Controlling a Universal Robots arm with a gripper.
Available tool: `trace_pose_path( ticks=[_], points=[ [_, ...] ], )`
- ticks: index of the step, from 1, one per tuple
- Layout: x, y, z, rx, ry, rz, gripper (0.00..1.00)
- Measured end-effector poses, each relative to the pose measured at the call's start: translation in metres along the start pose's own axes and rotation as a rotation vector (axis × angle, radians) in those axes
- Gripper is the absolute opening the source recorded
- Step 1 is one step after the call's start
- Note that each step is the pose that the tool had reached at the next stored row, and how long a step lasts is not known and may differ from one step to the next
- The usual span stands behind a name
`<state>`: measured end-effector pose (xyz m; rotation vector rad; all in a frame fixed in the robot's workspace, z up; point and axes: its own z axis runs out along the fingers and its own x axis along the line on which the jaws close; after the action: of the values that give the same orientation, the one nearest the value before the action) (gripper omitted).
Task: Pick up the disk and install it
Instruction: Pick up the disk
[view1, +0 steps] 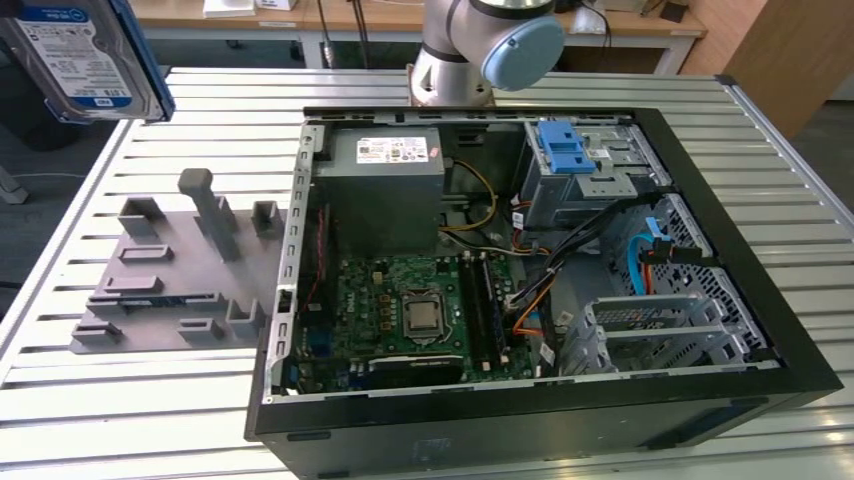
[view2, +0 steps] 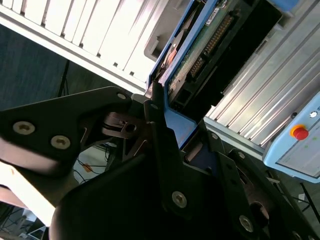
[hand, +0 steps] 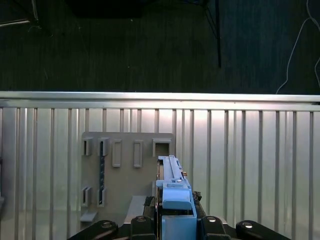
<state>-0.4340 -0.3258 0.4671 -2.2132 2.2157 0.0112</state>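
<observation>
Gripper (hand: 172, 222) clamped on the blue side rails of the disk (view1: 83, 55), held on edge in the air over the table (view1: 134, 400) by the grey rack (view1: 174, 270), well apart from the open computer case (view1: 534, 430); rail grip probably keeps its flat faces free for a bay.

You see the disk (view1: 80, 50) in silver-grey, its label blue and white, its rails blue. The fingers (view2: 167, 165) are black. Your counter (view1: 134, 400) is pale silver, striped with ribs. The tower case (view1: 534, 430) is black, its board (view1: 387, 300) green.
</observation>
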Motion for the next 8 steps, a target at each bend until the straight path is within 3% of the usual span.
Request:
trace_pose_path(
  ticks=[3, 8],
  points=[
    [0.0, 0.0, -0.0034, -0.0002, -0.0003, 0.0, 0.36],
    [0.0, -0.0001, -0.0036, 0.0, -0.0004, 0.0, 0.36]
  ],
)
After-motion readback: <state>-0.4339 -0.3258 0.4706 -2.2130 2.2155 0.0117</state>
